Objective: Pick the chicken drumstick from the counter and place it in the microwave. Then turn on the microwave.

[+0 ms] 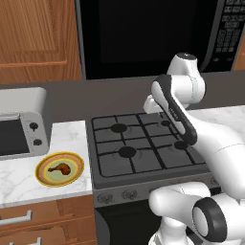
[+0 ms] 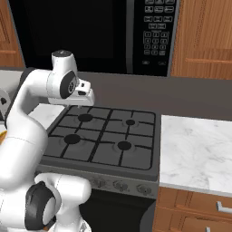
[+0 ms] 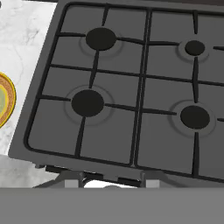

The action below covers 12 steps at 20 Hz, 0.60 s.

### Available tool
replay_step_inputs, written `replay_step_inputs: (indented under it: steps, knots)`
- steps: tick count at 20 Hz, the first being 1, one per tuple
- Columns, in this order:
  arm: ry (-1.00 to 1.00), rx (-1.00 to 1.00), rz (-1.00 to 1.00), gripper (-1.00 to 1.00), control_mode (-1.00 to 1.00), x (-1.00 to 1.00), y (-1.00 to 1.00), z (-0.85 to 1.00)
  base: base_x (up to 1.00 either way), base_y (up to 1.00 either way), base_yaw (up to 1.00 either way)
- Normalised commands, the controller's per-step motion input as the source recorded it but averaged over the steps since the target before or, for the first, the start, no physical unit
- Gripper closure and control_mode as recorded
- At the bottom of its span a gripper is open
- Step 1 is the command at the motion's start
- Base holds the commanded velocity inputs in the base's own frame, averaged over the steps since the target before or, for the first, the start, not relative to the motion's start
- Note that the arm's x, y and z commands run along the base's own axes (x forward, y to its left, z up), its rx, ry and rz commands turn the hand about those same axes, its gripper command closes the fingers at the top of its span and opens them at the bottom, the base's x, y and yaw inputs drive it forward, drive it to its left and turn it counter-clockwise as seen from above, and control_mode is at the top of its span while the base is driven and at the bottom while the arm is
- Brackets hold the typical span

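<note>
where stovetop (image 1: 143, 143) ends, toaster oven (image 1: 21, 127)

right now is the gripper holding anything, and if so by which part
Nothing is held. The chicken drumstick lies on the yellow plate on the counter, while the gripper hangs above the stovetop, well apart from it.

The microwave (image 1: 143, 38) is cut off by the top of the frame in both base views. At the hand view's left edge, the yellow plate (image 3: 6, 99) is mostly cropped. The tool's jaw spacing is wide.
</note>
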Motion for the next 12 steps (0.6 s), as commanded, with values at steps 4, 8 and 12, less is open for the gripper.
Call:
replay_step_inputs:
  steps: [4,8,12]
  knots:
    - [-0.05,0.00,0.00,-1.00,-1.00,-0.08,-0.02,0.01,0.00,0.00,0.00]
    - [-0.13,0.00,0.00,-1.00,-1.00,-0.25,-0.20,0.00,0.00,0.00,0.00]
    - [-0.18,0.00,0.00,-1.00,-1.00,-0.24,-0.28,0.07,0.00,0.00,0.00]
